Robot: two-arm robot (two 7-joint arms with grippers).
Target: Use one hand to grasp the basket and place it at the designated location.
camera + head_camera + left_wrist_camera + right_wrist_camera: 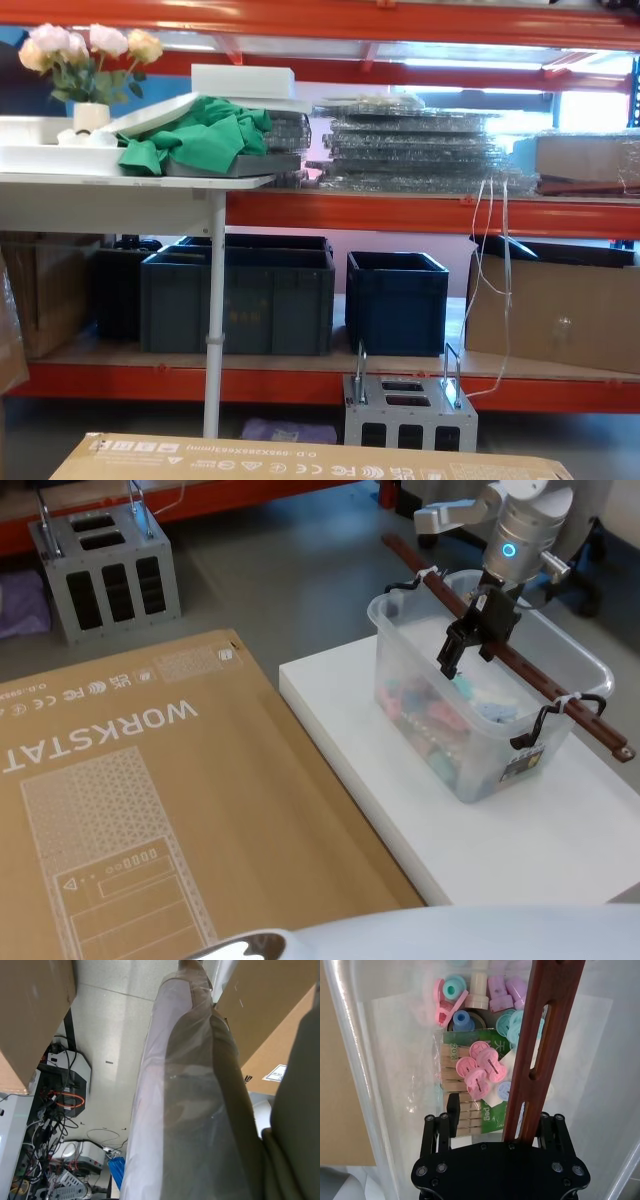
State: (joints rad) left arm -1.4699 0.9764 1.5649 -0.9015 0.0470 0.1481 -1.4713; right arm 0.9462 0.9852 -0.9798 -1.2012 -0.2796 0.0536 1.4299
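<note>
1 basket (400,675) | 1 brown handle (545,680) | 1 right claw (472,640), fingers spread astride it

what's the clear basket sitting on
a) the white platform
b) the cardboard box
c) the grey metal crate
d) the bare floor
a: the clear basket rests on the white platform, with the right tool open astride its brown handle.
</note>
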